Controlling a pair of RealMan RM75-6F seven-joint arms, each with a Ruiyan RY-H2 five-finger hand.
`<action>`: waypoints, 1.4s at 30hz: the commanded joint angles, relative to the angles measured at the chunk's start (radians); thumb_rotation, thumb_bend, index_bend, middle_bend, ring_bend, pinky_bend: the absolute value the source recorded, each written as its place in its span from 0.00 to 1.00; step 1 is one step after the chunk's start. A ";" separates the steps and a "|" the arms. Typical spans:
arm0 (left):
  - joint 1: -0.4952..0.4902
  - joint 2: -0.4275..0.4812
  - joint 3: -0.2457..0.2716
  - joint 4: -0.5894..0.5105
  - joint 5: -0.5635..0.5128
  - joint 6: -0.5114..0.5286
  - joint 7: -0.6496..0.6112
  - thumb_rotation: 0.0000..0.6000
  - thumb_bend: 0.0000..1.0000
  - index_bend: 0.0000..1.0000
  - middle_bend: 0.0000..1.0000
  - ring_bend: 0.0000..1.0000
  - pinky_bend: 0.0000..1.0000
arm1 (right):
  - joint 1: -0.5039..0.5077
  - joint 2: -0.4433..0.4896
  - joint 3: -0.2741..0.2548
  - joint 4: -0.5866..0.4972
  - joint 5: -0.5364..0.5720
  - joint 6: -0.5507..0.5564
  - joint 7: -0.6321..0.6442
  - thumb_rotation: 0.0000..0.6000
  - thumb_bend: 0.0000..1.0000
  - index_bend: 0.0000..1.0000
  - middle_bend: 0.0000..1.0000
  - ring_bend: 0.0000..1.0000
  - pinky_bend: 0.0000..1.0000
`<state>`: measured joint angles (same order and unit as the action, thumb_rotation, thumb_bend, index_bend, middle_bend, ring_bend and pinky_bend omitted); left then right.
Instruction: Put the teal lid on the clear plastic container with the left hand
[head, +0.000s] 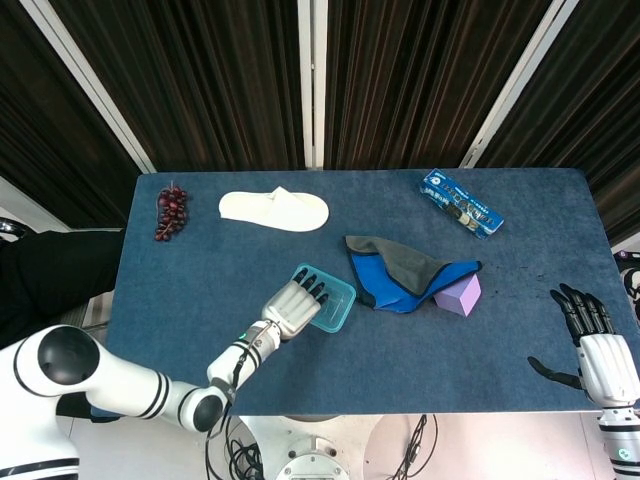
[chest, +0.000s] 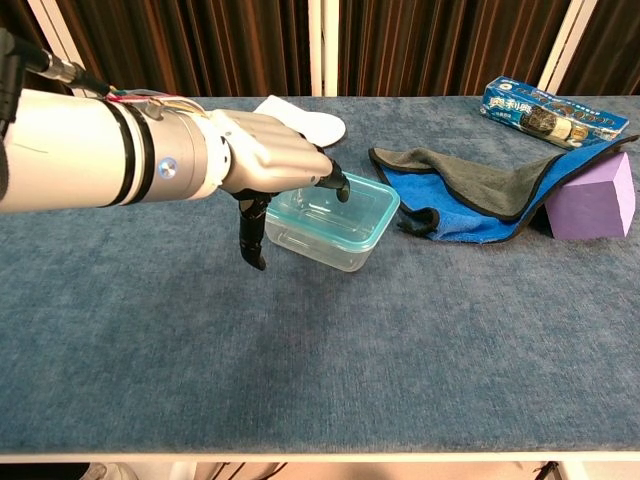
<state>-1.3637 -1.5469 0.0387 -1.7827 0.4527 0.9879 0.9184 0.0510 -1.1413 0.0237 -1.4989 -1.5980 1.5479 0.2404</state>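
Note:
The clear plastic container (chest: 322, 245) stands near the middle of the table, left of the cloths, with the teal lid (chest: 352, 207) lying level on top of it. It also shows in the head view, where the teal lid (head: 333, 301) is partly covered by my hand. My left hand (chest: 262, 152) reaches over the container's near-left side, and its fingertips (chest: 340, 187) rest on the lid. The thumb points down beside the container's left wall without gripping it. My right hand (head: 592, 345) rests at the table's right front corner with its fingers spread, holding nothing.
A blue and grey cloth (head: 400, 270) and a purple block (head: 459, 295) lie just right of the container. A blue snack packet (head: 461, 203) sits at the back right. A white slipper (head: 274, 209) and a bunch of grapes (head: 170, 212) lie at the back left.

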 joint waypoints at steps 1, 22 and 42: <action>0.006 0.012 -0.003 -0.015 0.012 0.010 -0.003 1.00 0.08 0.16 0.06 0.00 0.00 | -0.002 0.002 0.000 -0.001 -0.001 0.004 0.000 1.00 0.06 0.00 0.02 0.00 0.00; 0.147 0.121 0.082 -0.162 0.146 0.097 -0.026 1.00 0.08 0.16 0.07 0.00 0.00 | 0.001 0.002 -0.001 -0.004 -0.019 0.013 -0.004 1.00 0.06 0.00 0.02 0.00 0.00; 0.183 0.111 0.063 -0.176 0.205 0.110 -0.005 1.00 0.08 0.16 0.10 0.00 0.00 | -0.005 0.004 -0.005 -0.017 -0.022 0.021 -0.019 1.00 0.06 0.00 0.02 0.00 0.00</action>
<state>-1.1879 -1.4444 0.1087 -1.9423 0.6289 1.0863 0.9188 0.0465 -1.1374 0.0190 -1.5159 -1.6204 1.5690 0.2216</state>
